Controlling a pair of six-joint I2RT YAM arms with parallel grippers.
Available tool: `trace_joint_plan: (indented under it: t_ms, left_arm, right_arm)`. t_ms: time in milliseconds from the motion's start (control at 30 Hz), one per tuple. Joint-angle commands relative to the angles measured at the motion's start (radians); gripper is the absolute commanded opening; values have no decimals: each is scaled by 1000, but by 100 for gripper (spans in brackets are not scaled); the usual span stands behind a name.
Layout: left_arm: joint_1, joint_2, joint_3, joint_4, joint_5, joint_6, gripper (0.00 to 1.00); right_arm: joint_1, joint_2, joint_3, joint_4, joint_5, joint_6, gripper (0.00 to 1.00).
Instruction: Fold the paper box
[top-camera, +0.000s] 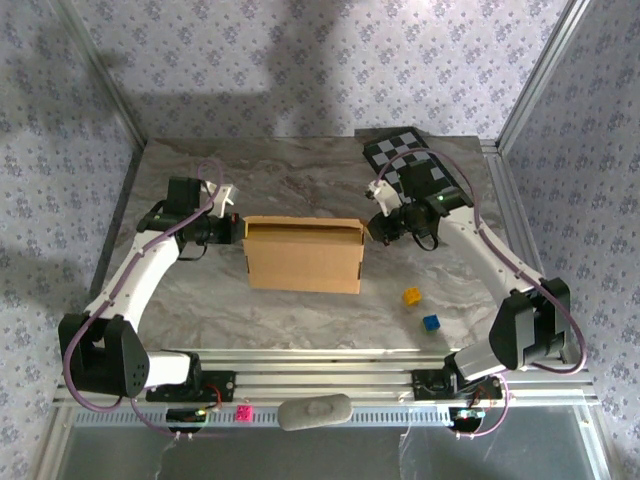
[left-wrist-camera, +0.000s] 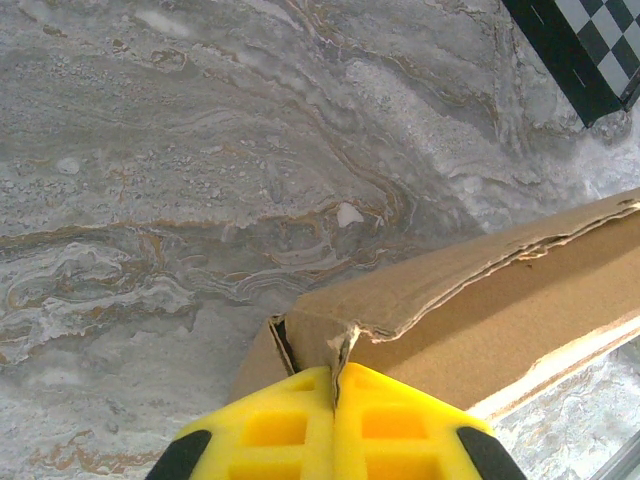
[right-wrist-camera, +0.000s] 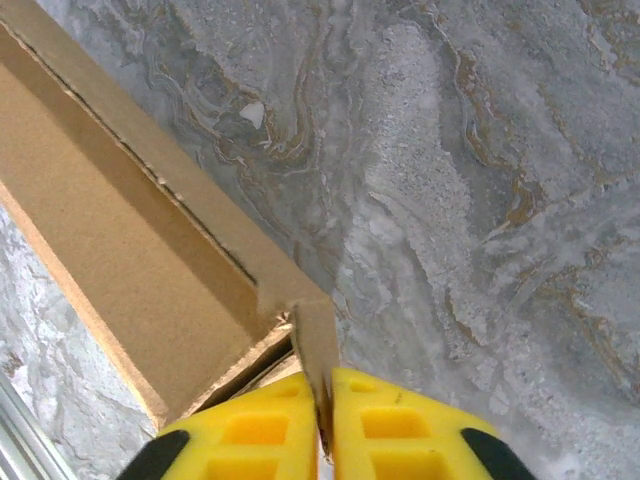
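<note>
Left hand (left-wrist-camera: 335, 390) pressed together, pinching far-left corner of paper box (top-camera: 303, 255); cardboard creased and torn there. Right hand (right-wrist-camera: 325, 400) pinched thin cardboard edge at far-right corner. Box stood mid-tabletop (top-camera: 300, 190), between both hands. Yellow cube (top-camera: 411, 296) and blue cube (top-camera: 431, 322) sat right of box, apart. Checkered board (top-camera: 415, 165) lay far right.

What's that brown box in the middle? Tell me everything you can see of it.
The paper box is plain brown cardboard, a tall, narrow box standing upright in the middle of the marbled table. A folded-up wall runs along its far side, with a creased, ragged edge near the left corner. The left claw pinches its far left corner and the right claw pinches a flap at its far right corner, both shut on the cardboard.
</note>
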Motion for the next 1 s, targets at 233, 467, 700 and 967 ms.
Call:
trace_joint_plan:
  t_ms: [233,467,700,967]
  left_arm:
    - [-8,3,34,-37,-18,10,0]
    - [-8,-3,41,-39,-20,8,0]
    - [-9,-13,48,-45,-28,5,0]
    - [-9,-19,60,-48,-36,-1,0]
  right_arm:
    - [11,29,106,-59,-18,99,0]
    - [22,99,196,-147,-25,236,0]
    - [35,167,305,-222,-20,382,0]
    - [31,225,419,-350,-13,519,0]
